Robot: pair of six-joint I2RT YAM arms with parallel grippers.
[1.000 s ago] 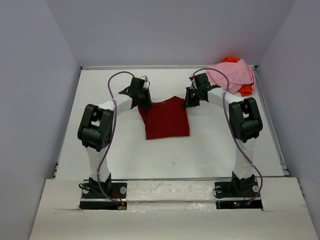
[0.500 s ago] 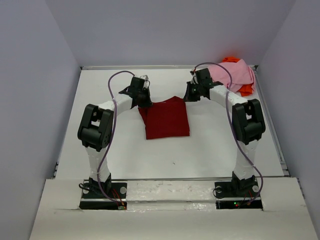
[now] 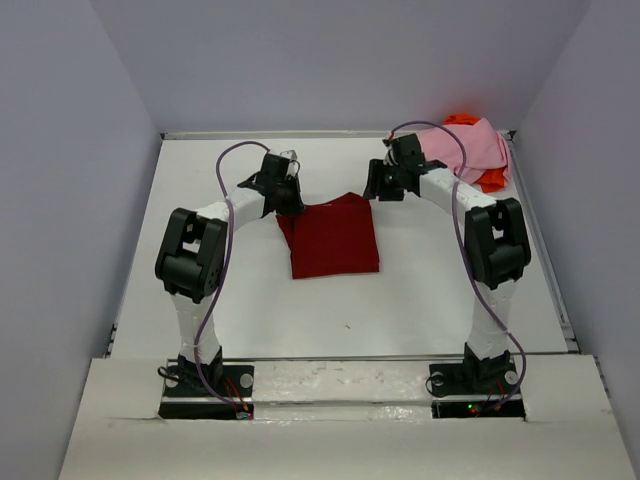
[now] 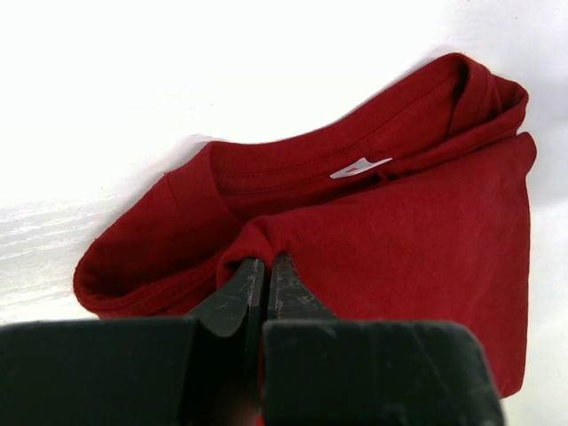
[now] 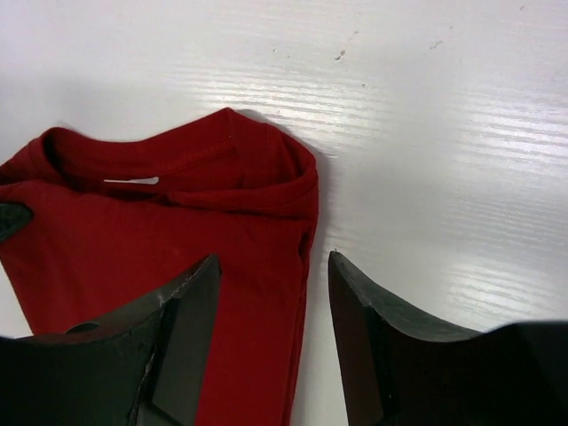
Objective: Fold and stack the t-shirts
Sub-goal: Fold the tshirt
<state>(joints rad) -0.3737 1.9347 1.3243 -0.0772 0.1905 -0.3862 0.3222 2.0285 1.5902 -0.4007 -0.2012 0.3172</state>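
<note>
Where the left claw [image 4: 264, 273] comes to its tips, the two fingers are pressed together on a pinch of the dark red shirt [image 3: 335, 240], the cloth puckering up into a small ridge at the bite. That grip sits at the shirt's far left corner, just beside the collar [image 4: 302, 158], where a small white tag [image 4: 359, 166] shows inside the ribbed neckband. The right claw [image 5: 271, 266] stands with its fingers apart and nothing between them, hovering over the opposite far corner so that the shirt's right edge runs down through the gap.

The shirt lies already folded to a rough square in the middle of the table [image 3: 430, 290], between the two arms, running from the collar end by the claws back toward the arm bases. The next move likely turns on this: both claws are at the collar end, the left one holding and the right one not, so the right must close on its corner before the far end can be lifted evenly toward the near hem.

The cloth is a soft matte knit, doubled in layers and rolled at the edges, limp enough to sag from a single grip. The table is glossy white with faint streaks. At its far right corner a pink shirt [image 3: 470, 150] lies crumpled over an orange shirt [image 3: 492, 181], well apart from the red one.
</note>
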